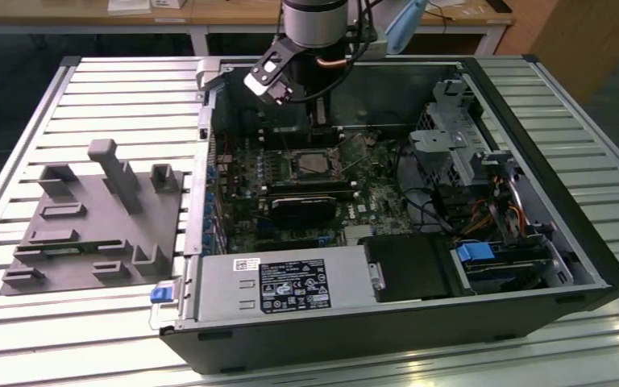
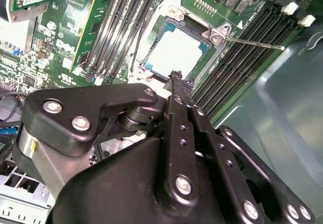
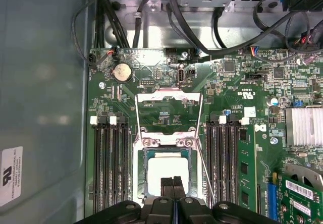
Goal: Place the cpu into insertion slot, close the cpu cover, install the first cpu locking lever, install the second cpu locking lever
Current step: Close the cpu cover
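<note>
Cpu sits flat inside the insertion slot, near the centre of the green board in the exterior view, so the placing looks done. Your gripper hangs just over the chip's edge, jaws clenched together and grasping nothing. The cpu cover lies swung open beyond the socket, and a thin locking lever sticks out unlatched. Closing the cover looks like the step in hand. To do it well, check that the chip lies level within the rim on every side. Push the cover by its free bar, not through its cut-out. Keep the tips off the chip's top and clear of that lever.
</note>
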You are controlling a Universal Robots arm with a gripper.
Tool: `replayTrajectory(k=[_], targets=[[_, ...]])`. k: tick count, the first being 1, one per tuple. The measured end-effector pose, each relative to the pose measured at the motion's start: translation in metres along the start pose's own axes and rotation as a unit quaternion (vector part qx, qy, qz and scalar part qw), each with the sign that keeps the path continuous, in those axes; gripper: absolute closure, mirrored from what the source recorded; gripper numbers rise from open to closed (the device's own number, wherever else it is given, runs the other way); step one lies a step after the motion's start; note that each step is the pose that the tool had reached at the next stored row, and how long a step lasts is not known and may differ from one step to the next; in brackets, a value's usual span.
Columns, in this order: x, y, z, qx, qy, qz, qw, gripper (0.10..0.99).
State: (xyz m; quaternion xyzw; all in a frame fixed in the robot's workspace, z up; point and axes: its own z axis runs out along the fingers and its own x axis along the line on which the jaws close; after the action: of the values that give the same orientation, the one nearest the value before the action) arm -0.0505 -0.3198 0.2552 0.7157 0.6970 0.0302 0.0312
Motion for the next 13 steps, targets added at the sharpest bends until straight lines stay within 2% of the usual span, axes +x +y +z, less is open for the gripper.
replayTrajectory(k=[4, 13], targets=[[0.0001, 0.0032, 0.0002, 0.0001, -0.0001, 0.0, 1.0, 0.984], [0.0006, 0.0231, 0.0019, 0.0001, -0.0001, 0.0, 1.0, 0.984]])
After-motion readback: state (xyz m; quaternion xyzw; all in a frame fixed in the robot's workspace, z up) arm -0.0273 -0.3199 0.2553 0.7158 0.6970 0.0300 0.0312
